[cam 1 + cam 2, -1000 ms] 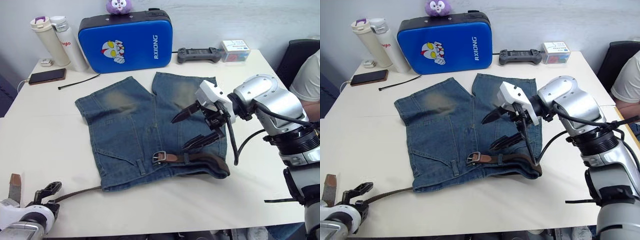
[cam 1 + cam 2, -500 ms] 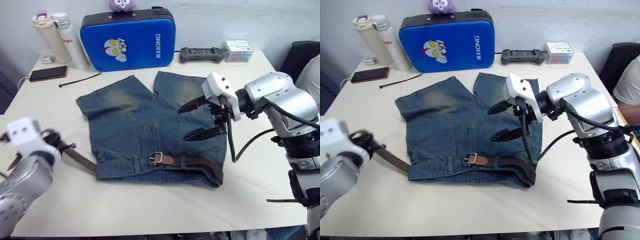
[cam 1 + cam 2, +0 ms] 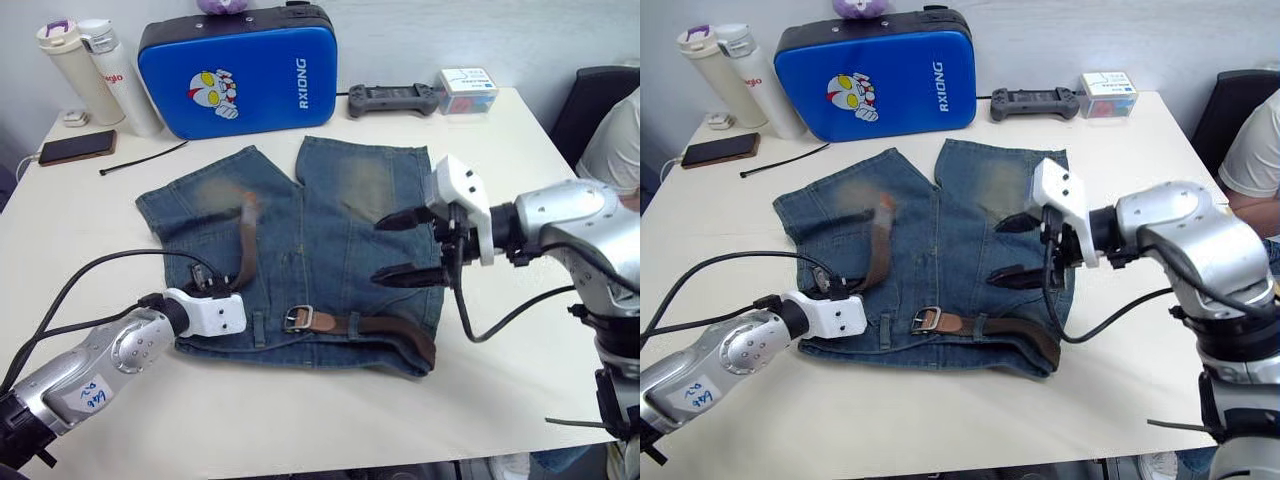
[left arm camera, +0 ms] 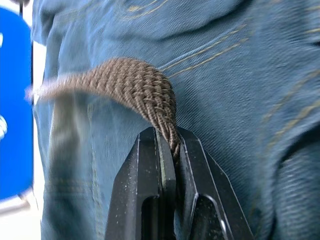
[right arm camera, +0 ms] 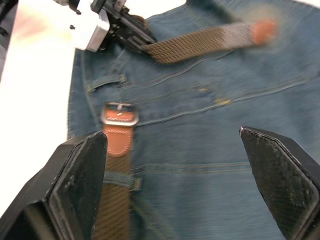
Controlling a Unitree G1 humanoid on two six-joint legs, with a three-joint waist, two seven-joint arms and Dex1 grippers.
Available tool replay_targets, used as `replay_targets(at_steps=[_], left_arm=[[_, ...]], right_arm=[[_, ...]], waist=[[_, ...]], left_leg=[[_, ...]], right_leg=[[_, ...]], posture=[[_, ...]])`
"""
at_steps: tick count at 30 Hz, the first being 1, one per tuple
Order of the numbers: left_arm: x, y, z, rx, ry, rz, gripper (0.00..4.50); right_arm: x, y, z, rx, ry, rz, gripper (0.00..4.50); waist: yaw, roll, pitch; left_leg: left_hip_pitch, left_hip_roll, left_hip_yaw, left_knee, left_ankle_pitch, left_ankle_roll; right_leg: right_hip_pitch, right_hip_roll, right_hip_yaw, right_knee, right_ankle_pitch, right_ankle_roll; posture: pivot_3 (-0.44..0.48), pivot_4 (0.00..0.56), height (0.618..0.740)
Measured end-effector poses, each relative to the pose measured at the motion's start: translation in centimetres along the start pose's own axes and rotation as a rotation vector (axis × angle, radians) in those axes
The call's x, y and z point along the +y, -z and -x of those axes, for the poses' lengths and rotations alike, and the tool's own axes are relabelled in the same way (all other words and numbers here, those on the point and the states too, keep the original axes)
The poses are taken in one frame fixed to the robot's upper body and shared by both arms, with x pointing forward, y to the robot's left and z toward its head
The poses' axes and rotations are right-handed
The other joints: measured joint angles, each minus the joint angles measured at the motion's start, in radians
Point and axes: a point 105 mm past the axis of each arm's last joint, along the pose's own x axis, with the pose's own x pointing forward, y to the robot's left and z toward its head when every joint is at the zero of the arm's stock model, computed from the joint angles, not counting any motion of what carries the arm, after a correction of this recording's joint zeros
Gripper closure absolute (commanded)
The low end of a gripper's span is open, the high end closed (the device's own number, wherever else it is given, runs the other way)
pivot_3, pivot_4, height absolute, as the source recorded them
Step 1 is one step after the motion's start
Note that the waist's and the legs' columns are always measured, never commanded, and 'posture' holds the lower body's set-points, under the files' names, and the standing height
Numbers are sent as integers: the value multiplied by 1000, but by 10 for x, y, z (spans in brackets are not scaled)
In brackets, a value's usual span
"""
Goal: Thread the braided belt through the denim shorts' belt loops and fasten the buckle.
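Faded blue denim shorts (image 3: 300, 250) lie flat on a white table. A dark-brown braided belt (image 3: 370, 325) runs along the waistband, silver buckle (image 3: 297, 319) near the middle, its free end (image 3: 243, 235) raised over the shorts.

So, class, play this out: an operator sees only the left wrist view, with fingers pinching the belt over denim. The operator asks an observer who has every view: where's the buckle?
Observer: The buckle lies on the shorts by the waistband, apart from the left gripper.
Operator: And the other arm?
Observer: The right gripper is open over the shorts leg on the robot's right, holding nothing.
Operator: Where does the belt's free end go?
Observer: The belt arcs up from your grip, and its tan tip is over the other leg.
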Motion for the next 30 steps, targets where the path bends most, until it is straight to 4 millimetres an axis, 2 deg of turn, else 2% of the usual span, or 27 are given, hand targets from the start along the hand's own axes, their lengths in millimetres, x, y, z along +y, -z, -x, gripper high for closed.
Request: replay_targets(at_steps=[4, 11, 14, 16, 21, 24, 26, 30], left_arm=[[3, 4, -3, -20, -13, -47, 4462], [-1, 18, 8, -20, -10, -54, 4462], [0, 23, 9, -13, -9, 22, 4462], [0, 24, 8, -21, 0, 157, 4462], [-3, 25, 7, -24, 41, 363, 4462], [-5, 20, 7, -45, 78, 442, 4462], [-7, 17, 7, -50, 107, 485, 4462], [-8, 15, 8, -38, 132, 519, 4462]], right_arm=[[2, 7, -5, -19, 31, -27, 0], [2, 17, -8, -26, 48, -26, 0], [2, 16, -8, -32, 52, -10, 0], [0, 16, -9, -36, 53, 4, 0], [2, 20, -16, -33, 20, 1, 0], [4, 21, -34, -49, 7, 33, 0], [9, 27, -58, -47, -11, 62, 0], [11, 40, -89, -41, 7, 85, 0]], waist=[[0, -1, 0], [-3, -1, 0], [-2, 0, 0], [-2, -1, 0], [-3, -1, 0], [-5, -1, -1], [-4, -1, -1], [-4, -1, -1]], left_leg=[[2, 0, -1, 0, -1, 1], [2, 0, 0, 0, 0, 1], [2, 0, 0, 1, 0, 1], [2, 0, 0, 2, 0, 1], [2, 0, -1, 2, 0, 1], [2, 1, -1, 3, 0, 1], [2, 0, -1, 3, 0, 0], [1, 0, -1, 6, 0, 0]], right_leg=[[2, 0, -1, 1, 0, 0], [1, 0, -1, 6, 0, 0], [1, 0, -1, 7, 0, 0], [2, 0, -1, 7, 0, 0], [2, 0, -1, 7, 0, 0], [2, 0, -1, 8, 0, 0], [1, 0, -1, 8, 0, 0], [2, 0, -1, 9, 0, 0]], posture=[[0, 150, 740], [0, 150, 740], [0, 150, 740], [0, 150, 740], [0, 150, 740], [0, 150, 740], [0, 150, 740], [0, 150, 740]])
